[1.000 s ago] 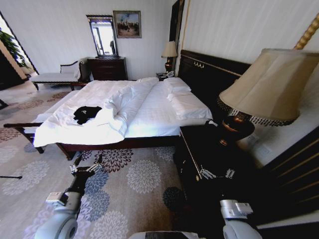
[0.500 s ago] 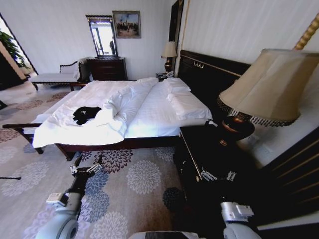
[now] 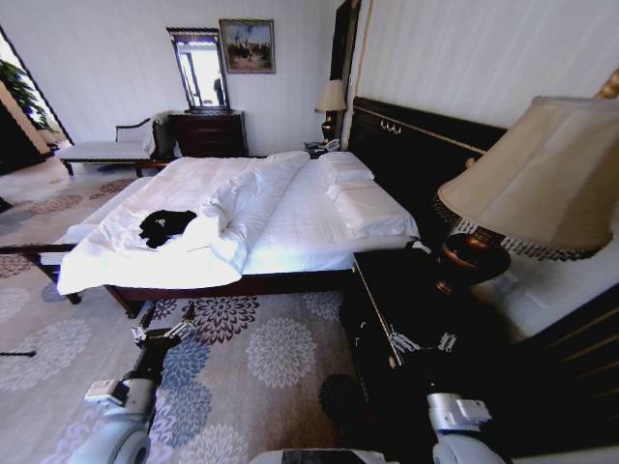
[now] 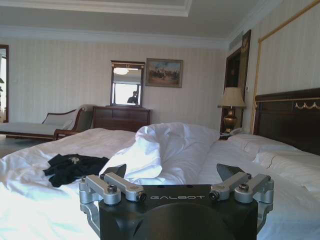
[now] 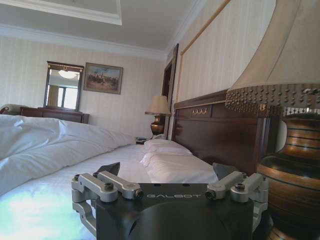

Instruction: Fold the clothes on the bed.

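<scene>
The clothes [image 3: 166,226] are a crumpled black T-shirt lying near the foot end of the bed [image 3: 300,222], beside a bunched white duvet [image 3: 232,208]. From the left wrist the clothes [image 4: 75,167] show dark on the white sheet [image 4: 35,210]. My left gripper [image 3: 164,319] hangs open and empty over the carpet, short of the bed's near side rail, aimed at the bed [image 4: 172,172]. My right gripper [image 3: 421,340] is open and empty above the dark nightstand. It [image 5: 167,170] faces the pillows [image 5: 175,167] and the headboard.
A dark nightstand [image 3: 387,290] with a large lamp [image 3: 537,179] stands close on my right. Floral carpet [image 3: 276,348] lies between me and the bed. A dresser with mirror [image 3: 208,130] and a chaise [image 3: 106,150] stand by the far wall.
The whole head view has shifted a little: the bed sits slightly further left and the lamp further right. Both arms keep their pose and the clothes lie as before.
</scene>
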